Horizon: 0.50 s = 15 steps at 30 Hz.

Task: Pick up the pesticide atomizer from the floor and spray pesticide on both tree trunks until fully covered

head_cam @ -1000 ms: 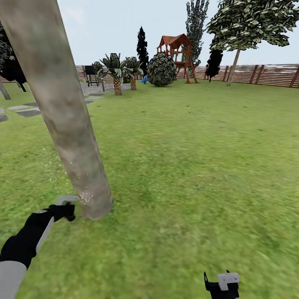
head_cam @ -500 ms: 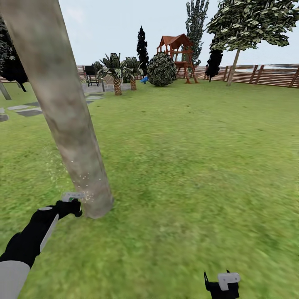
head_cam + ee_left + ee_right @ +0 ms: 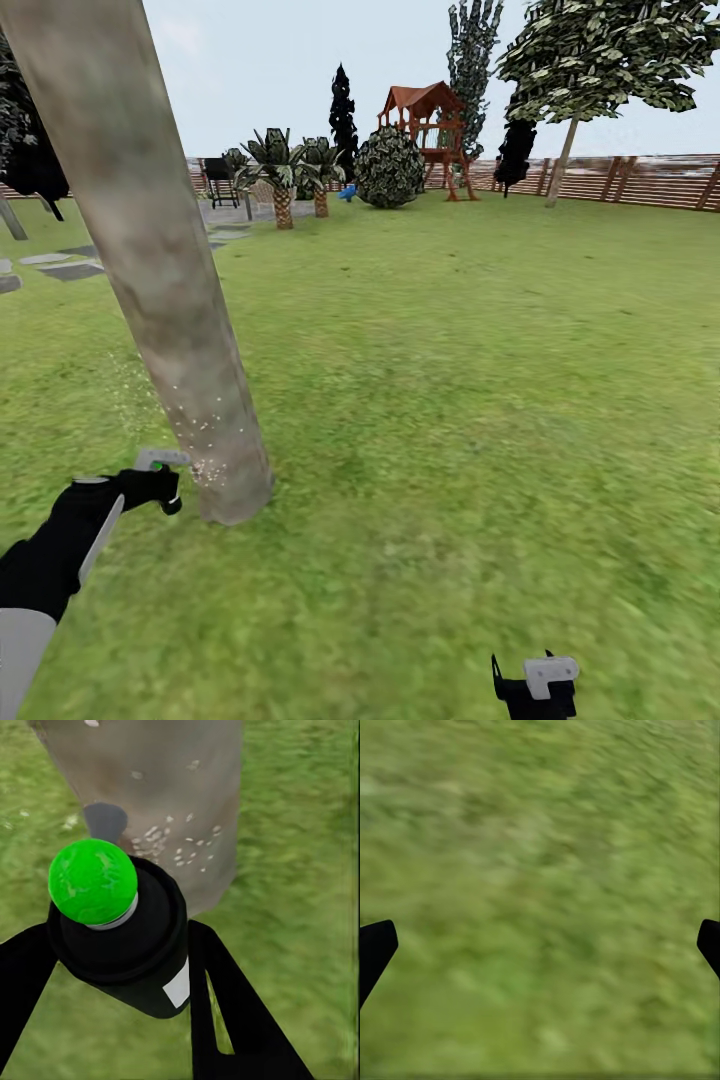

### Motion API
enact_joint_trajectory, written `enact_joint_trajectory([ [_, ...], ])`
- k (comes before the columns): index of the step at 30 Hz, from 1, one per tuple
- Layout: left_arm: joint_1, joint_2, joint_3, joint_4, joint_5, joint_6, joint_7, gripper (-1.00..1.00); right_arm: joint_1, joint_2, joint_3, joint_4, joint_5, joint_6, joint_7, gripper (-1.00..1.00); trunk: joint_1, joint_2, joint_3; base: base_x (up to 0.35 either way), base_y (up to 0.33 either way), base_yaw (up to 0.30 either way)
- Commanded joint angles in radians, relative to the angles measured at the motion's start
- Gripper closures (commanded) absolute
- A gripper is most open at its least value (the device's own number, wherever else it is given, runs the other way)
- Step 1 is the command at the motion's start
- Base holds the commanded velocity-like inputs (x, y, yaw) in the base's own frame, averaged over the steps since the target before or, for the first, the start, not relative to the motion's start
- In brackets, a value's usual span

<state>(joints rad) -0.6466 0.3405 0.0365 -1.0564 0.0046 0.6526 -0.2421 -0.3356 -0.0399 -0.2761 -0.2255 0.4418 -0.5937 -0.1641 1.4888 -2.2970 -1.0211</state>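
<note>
1. Your left gripper [image 3: 127, 967] is clamped on the pesticide atomizer [image 3: 124, 937] — a squat black cylinder with a glossy green dome on top and a small white patch on its side, one black finger either side of it.
2. In the head view the same left gripper [image 3: 160, 480] sits low over the lawn, just beside the foot of the tree trunk [image 3: 150, 260], with the atomizer [image 3: 158, 463] showing as a small green spot.
3. Your left arm [image 3: 55, 560] reaches forward from the lower left corner, black along the forearm with a pale grey panel, roughly level with the grass.
4. The trunk is a thick, smooth column, mottled grey-brown and beige, leaning away to the upper left.
5. Fine white specks of pesticide [image 3: 205, 425] dot the trunk's lower part, and the wrist view shows them scattered on the bark [image 3: 180, 844].
6. Your right gripper [image 3: 535, 685] hangs low at the bottom edge — its black fingertips [image 3: 375, 949] stand wide apart, holding nothing, above blurry green grass [image 3: 540, 885].
7. Farther off lie grey stepping stones [image 3: 60, 265], a round dark bush [image 3: 390, 168], a second tree [image 3: 600, 60] and the brown slatted fence [image 3: 640, 180].
</note>
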Motion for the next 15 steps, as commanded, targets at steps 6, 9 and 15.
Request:
enact_joint_trajectory([
  [6, -0.014, 0.037, 0.012, 0.005, -0.008, 0.004, -0.067, 1.0, 0.0, 0.0, 0.0, 0.0, 0.0, 0.0, 0.0, -1.0, 0.0, 0.0, 0.0, 0.0, 0.0, 0.0],
  [9, -0.01, 0.108, 0.014, 0.007, -0.01, 0.003, -0.065, 1.0, 0.0, 0.0, 0.0, 0.0, 0.0, 0.0, 0.0, -1.0, 0.0, 0.0, 0.0, 0.0, 0.0, 0.0],
  [15, 0.002, 0.114, -0.002, -0.005, -0.001, 0.002, -0.067, 1.0, 0.0, 0.0, 0.0, 0.0, 0.0, 0.0, 0.0, -1.0, 0.0, 0.0, 0.0, 0.054, 0.011, 0.0],
])
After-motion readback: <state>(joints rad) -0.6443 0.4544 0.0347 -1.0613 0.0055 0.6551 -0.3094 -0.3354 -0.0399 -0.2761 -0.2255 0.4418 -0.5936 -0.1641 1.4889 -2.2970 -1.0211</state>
